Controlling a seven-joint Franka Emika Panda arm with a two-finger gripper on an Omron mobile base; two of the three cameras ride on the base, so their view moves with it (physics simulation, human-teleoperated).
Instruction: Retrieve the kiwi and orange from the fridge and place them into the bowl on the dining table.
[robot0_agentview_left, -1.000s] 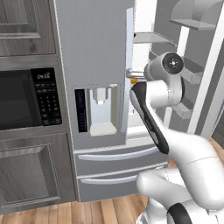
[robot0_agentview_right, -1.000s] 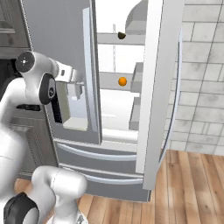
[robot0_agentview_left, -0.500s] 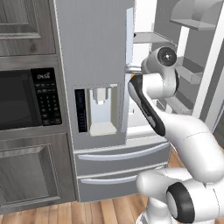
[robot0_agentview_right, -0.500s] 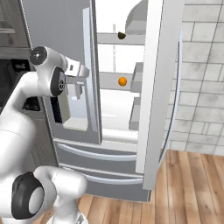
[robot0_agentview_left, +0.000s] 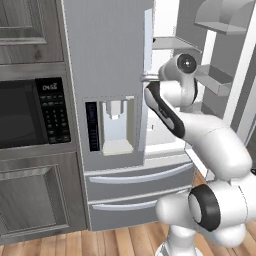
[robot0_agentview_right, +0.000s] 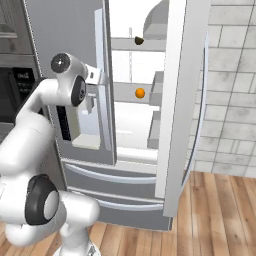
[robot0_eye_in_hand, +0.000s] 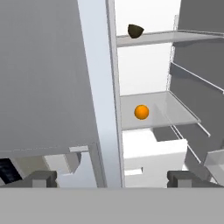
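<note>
A: Report gripper (robot0_eye_in_hand: 111, 178) condition.

B: Jaws spread fully apart, nothing between them. In the hand view the two dark fingertips (robot0_eye_in_hand: 41, 178) rise at the bottom, one at each side, with the edge of the closed left door (robot0_eye_in_hand: 99, 96) running up between them.

A: Arm position?

B: The arm (robot0_agentview_left: 200, 135) is raised in front of the fridge (robot0_agentview_left: 107, 75), the wrist at the inner edge of the left door, level with the top of the dispenser panel (robot0_agentview_left: 112, 125). In the right base view the hand (robot0_agentview_right: 95, 75) sits against that door edge, outside the compartment.

A: Fridge status?

B: Left door shut; right door (robot0_agentview_right: 182, 100) swung wide open, with bins on its inner face. The two lower drawers (robot0_agentview_left: 140, 175) are shut. The interior is white with grey shelves.

A: Locate the orange.

B: The orange (robot0_eye_in_hand: 141, 112) rests on the middle shelf (robot0_eye_in_hand: 170, 109), toward its left front, well beyond the fingertips. In the right base view the orange (robot0_agentview_right: 140, 93) shows in the door gap.

A: Locate the kiwi.

B: The kiwi (robot0_eye_in_hand: 135, 30) sits on the upper shelf, one level above the orange and farther back. In the right base view the kiwi (robot0_agentview_right: 139, 40) lies near the top of the opening.

A: Surroundings?

B: A microwave (robot0_agentview_left: 30, 112) is set in grey cabinets left of the fridge; a tiled wall (robot0_agentview_right: 232, 85) lies right; the floor (robot0_agentview_right: 215, 210) is wood.
</note>
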